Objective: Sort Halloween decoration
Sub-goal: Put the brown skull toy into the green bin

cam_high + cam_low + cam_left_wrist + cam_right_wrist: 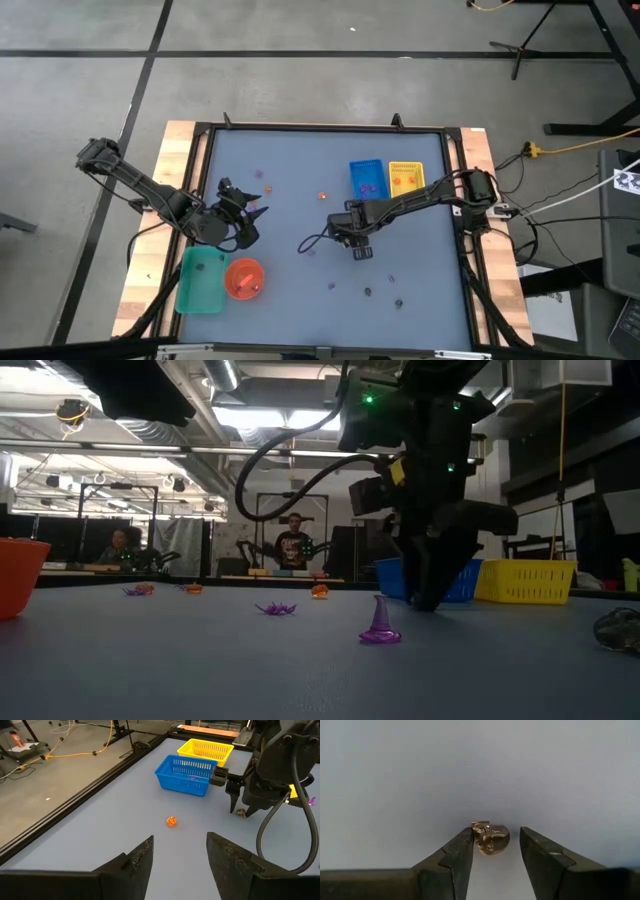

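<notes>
the right gripper (496, 842) points down at the grey-blue table (300, 170), its fingers parted around a small brownish skull piece (491, 838) that touches one fingertip with a gap to the other; nothing is clamped. just beyond it stand the blue tray (367, 178) and yellow tray (406, 177). the left gripper (179, 851) hovers open and empty, an orange piece (171, 821) lying ahead of it, the orange bowl (244, 278) and green tray (201, 281) just beside it. in the low view a purple hat-shaped piece (380, 622) sits near the right gripper, and people (291, 545) sit in the lit workshop behind.
</notes>
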Robot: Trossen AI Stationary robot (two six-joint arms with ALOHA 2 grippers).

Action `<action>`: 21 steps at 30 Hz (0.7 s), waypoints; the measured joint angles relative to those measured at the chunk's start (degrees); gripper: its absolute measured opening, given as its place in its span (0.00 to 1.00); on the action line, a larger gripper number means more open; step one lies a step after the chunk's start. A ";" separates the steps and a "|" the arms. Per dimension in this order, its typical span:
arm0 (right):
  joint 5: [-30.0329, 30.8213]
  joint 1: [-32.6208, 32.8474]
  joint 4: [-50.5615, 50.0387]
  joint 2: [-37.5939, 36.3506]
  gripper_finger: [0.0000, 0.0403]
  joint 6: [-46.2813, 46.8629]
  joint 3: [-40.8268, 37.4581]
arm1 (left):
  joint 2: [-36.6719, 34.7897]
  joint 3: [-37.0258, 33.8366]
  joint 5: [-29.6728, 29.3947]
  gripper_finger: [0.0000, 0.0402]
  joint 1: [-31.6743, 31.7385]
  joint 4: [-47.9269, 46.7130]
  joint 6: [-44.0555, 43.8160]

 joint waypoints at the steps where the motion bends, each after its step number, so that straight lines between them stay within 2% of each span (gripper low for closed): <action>1: -0.01 0.00 0.00 0.00 0.41 0.00 0.00 | 0.00 0.00 0.00 0.42 0.00 0.00 0.01; 5: -0.23 0.00 0.03 0.02 0.38 0.02 -0.03 | 0.00 0.00 0.00 0.42 0.00 0.02 0.00; 14: -0.46 0.04 0.13 0.04 0.18 0.00 -0.04 | 0.00 0.00 -0.02 0.42 0.00 0.02 0.00; 17: -0.42 0.04 0.42 0.04 0.19 -0.01 -0.11 | 0.00 0.00 -0.02 0.42 -0.01 0.02 0.00; 21: -0.44 0.04 0.51 0.10 0.25 -0.04 0.12 | 0.00 0.00 -0.02 0.42 0.00 0.02 0.02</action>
